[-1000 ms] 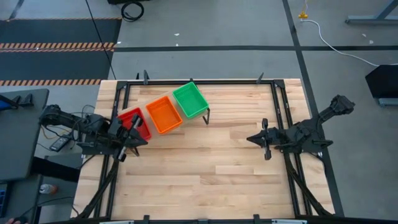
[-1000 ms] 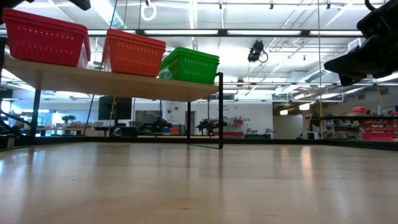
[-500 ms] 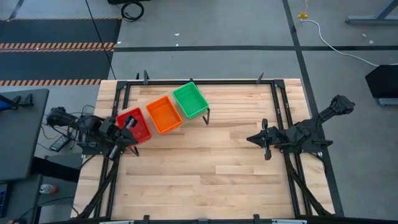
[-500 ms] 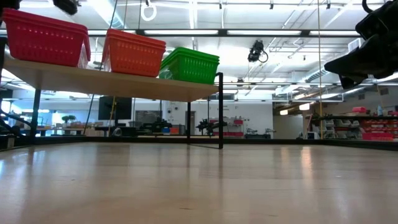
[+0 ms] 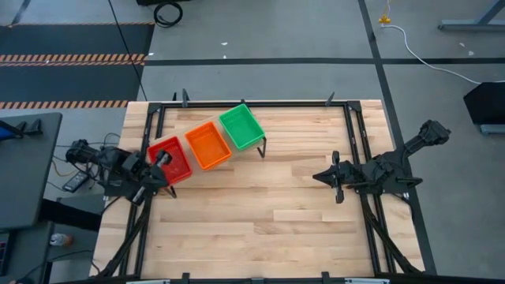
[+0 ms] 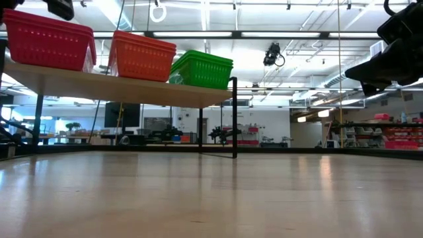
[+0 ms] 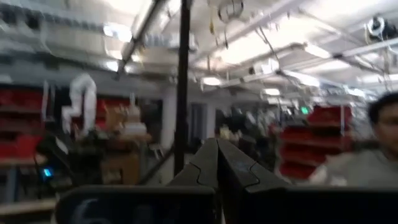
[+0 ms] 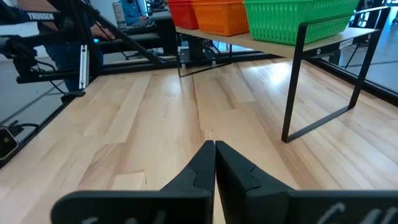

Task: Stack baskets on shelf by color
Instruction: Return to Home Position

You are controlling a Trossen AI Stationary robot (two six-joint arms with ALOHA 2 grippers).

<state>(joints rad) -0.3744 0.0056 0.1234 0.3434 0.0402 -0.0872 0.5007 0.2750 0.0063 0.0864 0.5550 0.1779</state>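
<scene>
Left claw [image 7: 216, 143] and right claw [image 8: 214, 147] are both pinched closed, held well apart.

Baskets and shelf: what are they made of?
Baskets: likely plastic, a moulded open mesh in uniform red, orange and green, with a slight sheen. Shelf: pale wood plank, matte, grain not clear. Legs: thin black metal, probably painted.

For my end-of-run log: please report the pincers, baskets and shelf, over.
Left pincer shut, empty, near pale wooden plank shelf. Right pincer shut, empty, at wooden table's right. Red plastic mesh basket stack, orange stack, green stack on shelf.
</scene>
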